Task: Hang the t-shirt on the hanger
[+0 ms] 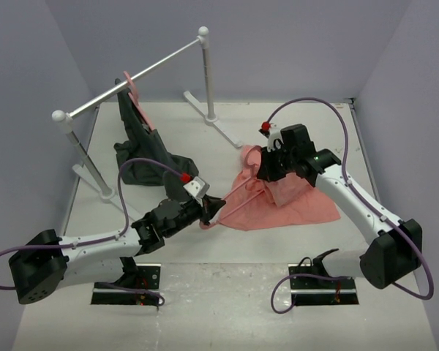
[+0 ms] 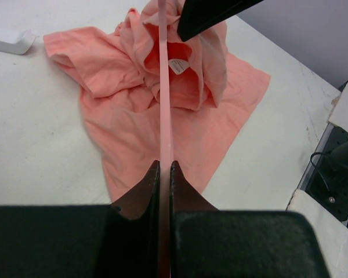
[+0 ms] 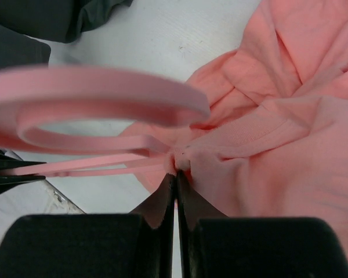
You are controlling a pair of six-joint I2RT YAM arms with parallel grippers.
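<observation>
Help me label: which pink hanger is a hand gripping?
The hanger by the t-shirt, pinched in the left hand; the other hanger hangs on the rail wearing a grey garment.

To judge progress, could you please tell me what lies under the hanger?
The crumpled t-shirt lies under the hanger, on the table. Bunched cloth hides where its far end goes.

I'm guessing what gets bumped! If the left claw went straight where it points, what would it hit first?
Probably the bunched-up t-shirt: the left claw points along the hanger it grips, straight at it. The right claw pinches that bunch. Depth is unclear.
</observation>
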